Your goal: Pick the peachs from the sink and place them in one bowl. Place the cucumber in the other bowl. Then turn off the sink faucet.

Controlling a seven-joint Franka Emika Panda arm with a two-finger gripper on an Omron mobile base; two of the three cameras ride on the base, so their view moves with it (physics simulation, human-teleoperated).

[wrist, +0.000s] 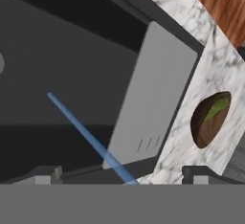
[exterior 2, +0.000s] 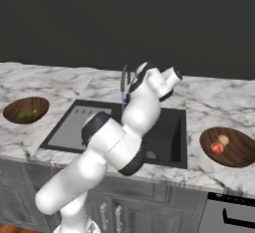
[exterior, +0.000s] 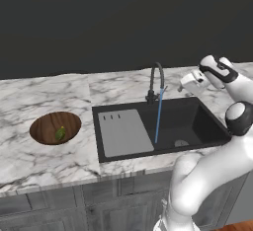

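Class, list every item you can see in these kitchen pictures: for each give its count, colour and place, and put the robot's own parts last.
sink: one, black basin with grey drainboard panel, set in the marble counter.
sink faucet: one, dark gooseneck, behind the basin.
water stream: one, blue, falling from the spout into the basin.
bowls: two, brown wood; left bowl and right bowl, on the counter either side of the sink.
cucumber: one, green, in the left bowl.
peachs: two, orange-red and paler, in the right bowl.
counter: one, white-grey marble.
cabinets: grey, below the counter.
gripper: one, open, above the sink's right back corner.
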